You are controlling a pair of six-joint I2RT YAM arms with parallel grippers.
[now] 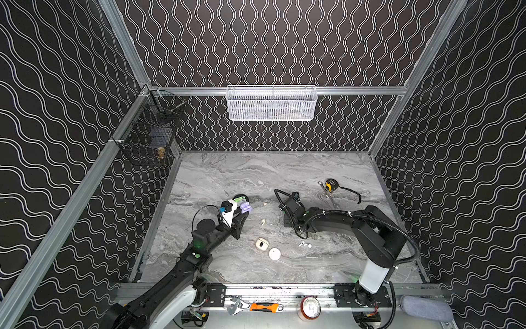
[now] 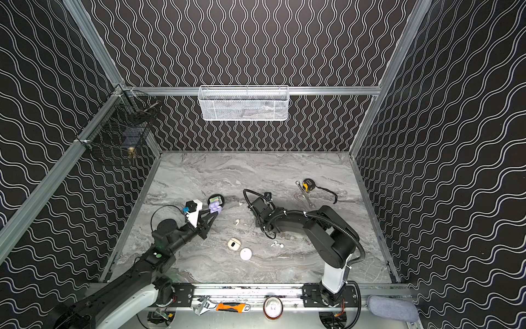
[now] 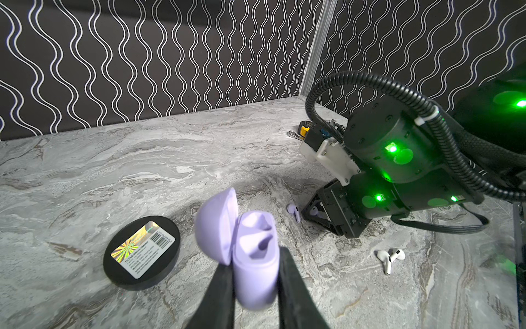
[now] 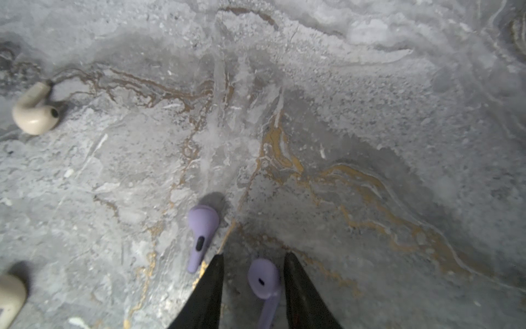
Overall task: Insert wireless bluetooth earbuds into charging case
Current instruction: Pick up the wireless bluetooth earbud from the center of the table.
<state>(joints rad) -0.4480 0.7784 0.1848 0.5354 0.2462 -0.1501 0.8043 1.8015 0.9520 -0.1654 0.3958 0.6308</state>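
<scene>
Firstly, my left claw (image 3: 254,257) pinched the lilac charging case (image 3: 256,279), lid open, above the desk (image 3: 142,159). Secondly, my right claw (image 4: 254,255) stood spread astride one lilac earbud (image 4: 263,277) lying on the desk; a second lilac earbud (image 4: 202,225) lay just outside one finger, and a cream earbud (image 4: 34,111) lay well apart.

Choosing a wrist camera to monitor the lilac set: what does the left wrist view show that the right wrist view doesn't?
Only left wrist: the open lilac case clamped in the left gripper, a black disc, a white earbud pair. Only right wrist: a cream earbud. Both: a lilac earbud between the open fingers of the right gripper, and a second lilac earbud lying just outside them.
</scene>
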